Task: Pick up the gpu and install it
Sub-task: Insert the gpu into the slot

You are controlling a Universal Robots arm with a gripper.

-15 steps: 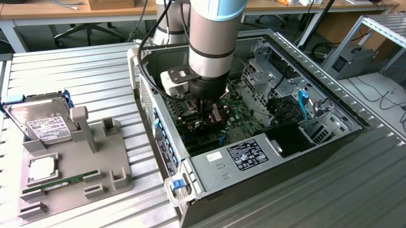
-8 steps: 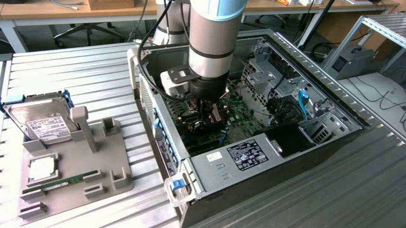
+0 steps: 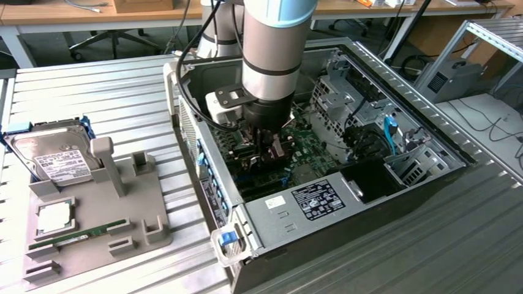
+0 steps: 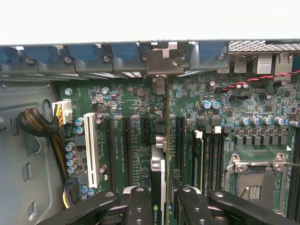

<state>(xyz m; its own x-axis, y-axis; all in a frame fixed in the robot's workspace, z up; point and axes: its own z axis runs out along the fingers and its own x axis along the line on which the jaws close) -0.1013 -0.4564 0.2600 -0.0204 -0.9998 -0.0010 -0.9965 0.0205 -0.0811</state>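
Ribbed metal bench surface (image 3: 106,98) is noted beneath an open computer case (image 3: 327,202), with desks and cabling in the background. At the 9 o'clock side of the exterior view, a grey parts fixture (image 3: 139,208) is seen carrying a hard drive (image 3: 53,156), a processor (image 3: 53,218) and a memory stick (image 3: 78,236); no card remains on it. The gripper (image 4: 159,199) is lowered inside the case, and its fingers (image 4: 140,201) are closed narrowly on the gpu (image 4: 159,154), held edge-on above the motherboard (image 4: 262,108). The card's bracket (image 4: 164,58) is lined up with the rear slot openings at 12 o'clock in the wrist view. Pick-up is judged complete; seating in the expansion slot is judged under way, full insertion not confirmed. An NVIDIA logo is legible on the card. Labels on the power supply (image 3: 315,199) cannot be read.
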